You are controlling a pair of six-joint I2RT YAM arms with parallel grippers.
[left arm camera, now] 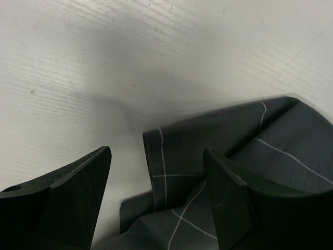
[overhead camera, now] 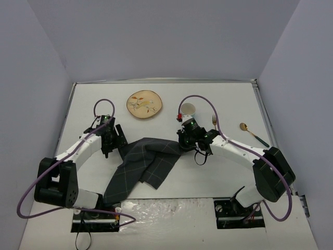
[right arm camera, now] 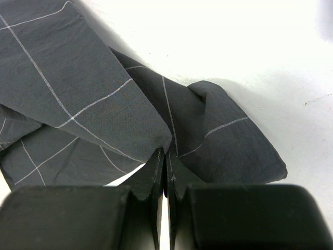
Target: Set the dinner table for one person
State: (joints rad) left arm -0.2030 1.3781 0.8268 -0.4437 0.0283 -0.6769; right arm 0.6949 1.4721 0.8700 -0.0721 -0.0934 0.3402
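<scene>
Dinner table surface (overhead camera: 93,104) filled most of the top view, white and rectangular with thin metal strips along its edges, and both arms reached onto it from the near side. A dark grey checked placemat (overhead camera: 145,164) lay crumpled across its middle. One end trailed toward the left arm's base and the other was drawn up toward the right arm.

The right fingers (right arm camera: 161,177) were pressed together on a raised fold of the placemat (right arm camera: 78,78). In the right wrist view, the cloth's edge ran straight into their tips and loose folds spread to either side.

The left fingers (overhead camera: 115,139) stood spread wide apart and held nothing. In the left wrist view they straddled a hemmed corner of the placemat (left arm camera: 234,151), one over bare surface (left arm camera: 104,62) and the other over cloth. Whether they touched the cloth could not be told.

Toward the far edge sat a round beige plate (overhead camera: 144,104) with a leaf pattern. A white cup (overhead camera: 188,109) stood to its right, just beyond the right arm's wrist. A gold fork (overhead camera: 213,121) lay further right, and a gold spoon (overhead camera: 252,133) with a dark handle lay near the right edge, well apart from the placemat.
</scene>
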